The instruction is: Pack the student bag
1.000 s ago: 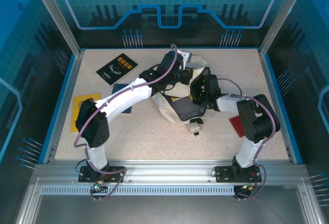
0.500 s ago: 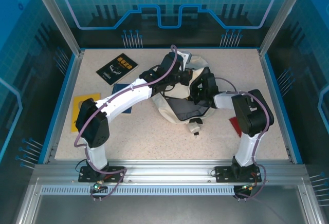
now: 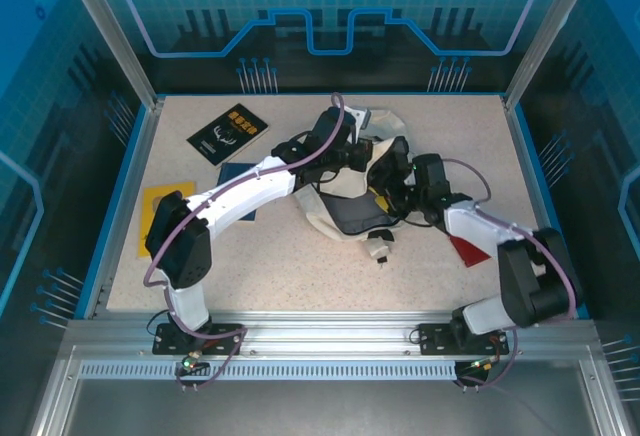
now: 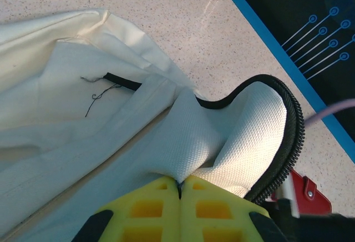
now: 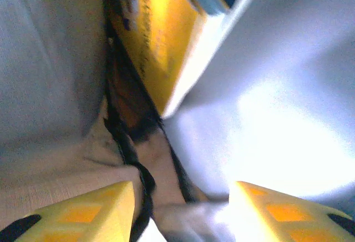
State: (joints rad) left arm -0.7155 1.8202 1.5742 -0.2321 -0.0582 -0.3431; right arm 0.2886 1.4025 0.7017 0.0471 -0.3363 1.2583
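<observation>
The cream-white student bag [image 3: 335,218] lies mid-table with its dark mouth facing up. My left gripper [image 3: 352,154] is shut on a fold of the bag's white lining [image 4: 183,142], pinched at the fingertips [image 4: 180,182] beside the black zipper edge [image 4: 294,125], holding the flap up. My right gripper [image 3: 393,184] sits at the bag's mouth. In the right wrist view its yellow fingers [image 5: 83,214] stand apart, open [image 5: 180,208], with the dark zipper strip and loose fabric lying between them. A yellow book [image 5: 161,42] with a blue one against it stands inside the bag [image 5: 266,86].
A black book [image 3: 228,133] lies at the back left. A blue book [image 3: 240,171] sits partly under my left arm, and a yellow one [image 3: 160,216] is near the left edge. A red flat item [image 3: 468,248] lies right of the bag, under my right forearm.
My right arm's elbow has swung out to the right and lower while its gripper stayed at the bag's mouth. My left gripper has kept its hold on the flap.
</observation>
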